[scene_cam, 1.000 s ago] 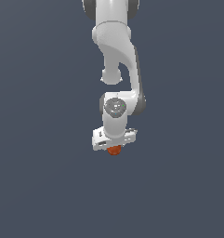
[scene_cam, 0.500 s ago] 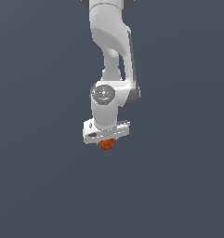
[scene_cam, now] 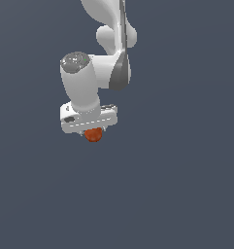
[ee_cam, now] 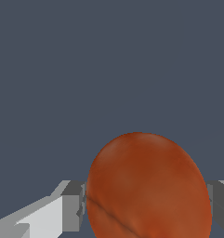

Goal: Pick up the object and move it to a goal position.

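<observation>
Smooth white gripper [scene_cam: 92, 131] pinched round orange-red ball [scene_cam: 93, 135] (mottled, faintly creased) between grey fingertips [ee_cam: 72, 204].

Ball [scene_cam: 93, 135] top hidden under gripper [scene_cam: 92, 132]; fingers [ee_cam: 72, 206] show on either side of ball in wrist view, right one cut off by picture's edge. Arm [scene_cam: 106, 29] cut off at exterior view's upper edge.

A mottled orange-red ball [ee_cam: 148, 188], white fingers [ee_cam: 71, 204] with grey pads, slate-grey backdrop.
</observation>
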Action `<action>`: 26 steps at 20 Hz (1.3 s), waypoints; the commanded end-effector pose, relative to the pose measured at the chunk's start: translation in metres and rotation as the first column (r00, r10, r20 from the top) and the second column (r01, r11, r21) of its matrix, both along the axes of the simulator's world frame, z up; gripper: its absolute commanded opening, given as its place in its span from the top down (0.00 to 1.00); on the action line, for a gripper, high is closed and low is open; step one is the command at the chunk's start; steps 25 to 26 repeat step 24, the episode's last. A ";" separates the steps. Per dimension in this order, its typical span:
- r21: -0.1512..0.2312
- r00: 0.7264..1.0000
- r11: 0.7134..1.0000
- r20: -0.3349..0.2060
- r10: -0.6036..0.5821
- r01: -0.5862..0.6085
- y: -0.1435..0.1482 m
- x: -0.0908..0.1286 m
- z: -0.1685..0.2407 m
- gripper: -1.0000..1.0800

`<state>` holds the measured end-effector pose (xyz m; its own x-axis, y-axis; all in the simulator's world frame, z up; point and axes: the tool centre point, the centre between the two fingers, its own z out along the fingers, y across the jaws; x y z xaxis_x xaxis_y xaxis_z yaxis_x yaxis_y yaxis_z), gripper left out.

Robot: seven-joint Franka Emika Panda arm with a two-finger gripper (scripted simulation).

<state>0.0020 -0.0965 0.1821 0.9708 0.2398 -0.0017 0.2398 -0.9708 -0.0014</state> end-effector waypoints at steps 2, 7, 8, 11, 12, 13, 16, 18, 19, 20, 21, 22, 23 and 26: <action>0.001 1.000 1.000 0.002 0.001 -0.001 -0.027 -0.008 0.035 1.00; 0.001 1.000 1.000 0.002 0.001 -0.001 -0.064 -0.019 0.080 1.00; 0.001 1.000 1.000 0.002 0.001 -0.001 -0.070 -0.020 0.088 1.00; 0.001 1.000 1.000 0.002 0.001 -0.001 -0.087 -0.024 0.108 1.00; 0.000 1.000 1.000 0.002 0.001 -0.001 -0.091 -0.025 0.113 1.00; 0.000 1.000 1.000 0.002 0.001 -0.001 -0.095 -0.026 0.118 1.00; -0.001 1.000 1.000 0.002 0.001 -0.001 -0.105 -0.028 0.129 1.00; -0.001 1.000 1.000 0.002 0.001 -0.001 -0.109 -0.028 0.134 1.00; -0.001 1.000 1.000 0.002 0.001 -0.001 -0.110 -0.028 0.136 1.00; -0.001 1.000 1.000 0.002 0.001 -0.001 -0.111 -0.028 0.137 1.00; -0.001 1.000 1.000 0.002 0.001 -0.001 -0.112 -0.028 0.137 1.00; -0.001 1.000 1.000 0.002 0.001 -0.001 -0.112 -0.028 0.137 1.00; -0.001 1.000 1.000 0.002 0.001 -0.001 -0.111 -0.027 0.136 1.00; -0.001 1.000 1.000 0.002 0.001 -0.001 -0.111 -0.027 0.136 1.00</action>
